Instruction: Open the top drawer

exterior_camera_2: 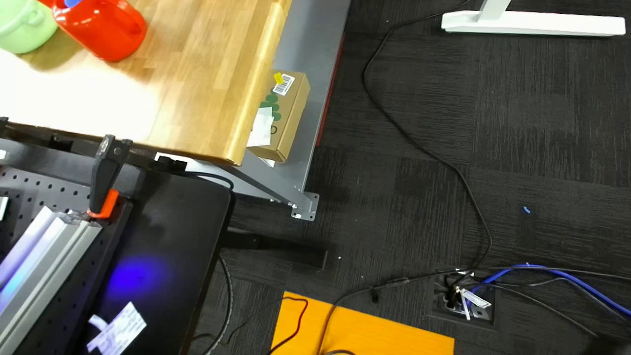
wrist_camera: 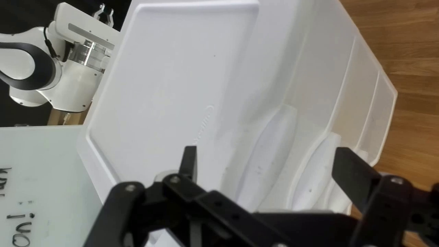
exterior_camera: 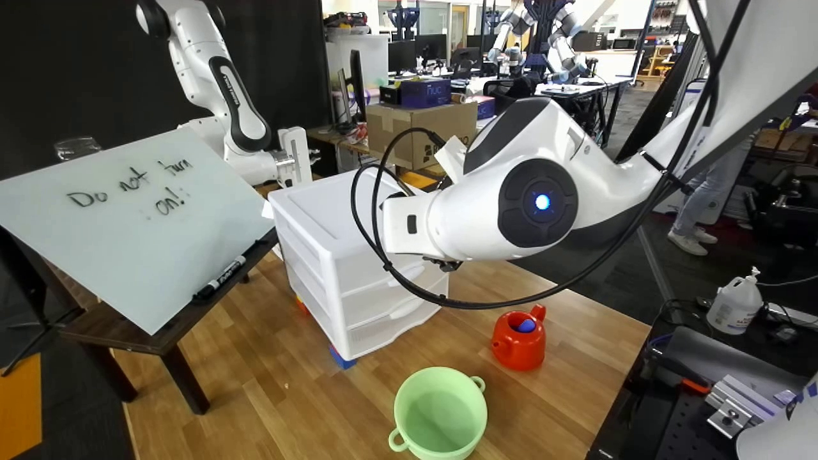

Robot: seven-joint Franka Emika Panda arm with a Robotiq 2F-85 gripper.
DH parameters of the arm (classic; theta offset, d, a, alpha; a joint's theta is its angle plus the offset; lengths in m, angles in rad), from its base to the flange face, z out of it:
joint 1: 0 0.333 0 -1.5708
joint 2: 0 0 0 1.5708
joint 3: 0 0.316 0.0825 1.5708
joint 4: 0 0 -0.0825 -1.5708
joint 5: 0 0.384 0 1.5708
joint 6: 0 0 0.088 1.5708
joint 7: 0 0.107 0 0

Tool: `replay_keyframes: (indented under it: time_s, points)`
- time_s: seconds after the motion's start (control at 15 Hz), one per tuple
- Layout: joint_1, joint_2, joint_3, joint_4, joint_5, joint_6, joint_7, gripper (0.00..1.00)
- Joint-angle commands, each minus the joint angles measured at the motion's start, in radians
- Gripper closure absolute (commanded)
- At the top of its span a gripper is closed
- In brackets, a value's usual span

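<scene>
The wooden bench (exterior_camera: 255, 358), seen in both exterior views, runs beneath and out in front of a white plastic drawer unit (exterior_camera: 339, 281). The robot's arm (exterior_camera: 473, 220) reaches across to the drawer unit, its wrist close to the unit's upper front, and a second arm (exterior_camera: 236, 121) stands behind the unit. Beside the drawer unit, at one end, a whiteboard (exterior_camera: 128, 217) is tilted on a dark stand (exterior_camera: 115, 329), with "Do not turn on!" written on it. The top drawer (wrist_camera: 320, 79) is the highest of the drawer unit's three, directly under its top panel; in the wrist view its front lies in line with the two below, so it looks pushed in. In front of the drawer unit, a pale green pot (exterior_camera: 441, 409) stands off the end nearer the whiteboard, and a red jug (exterior_camera: 517, 354) off the opposite end, both apart from the unit. The fingers (wrist_camera: 353, 178) are spread wide near the drawer unit's front, the top drawer's handle (wrist_camera: 269, 157) showing between them in the wrist view; whether either touches the unit I cannot tell. A marker (exterior_camera: 223, 275) lies along the whiteboard's lower edge, toward the drawer unit. A small blue block (exterior_camera: 342, 359) shows under the unit's bottom corner.
</scene>
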Motion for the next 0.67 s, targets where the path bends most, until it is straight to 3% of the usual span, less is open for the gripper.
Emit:
replay_keyframes:
  time_s: [0.0, 0.6]
  points:
    - [-0.005, 0.040, 0.002, 0.028, -0.066, 0.002, 0.050, 0.00]
    - [-0.004, 0.035, 0.006, 0.014, -0.030, -0.011, 0.050, 0.00]
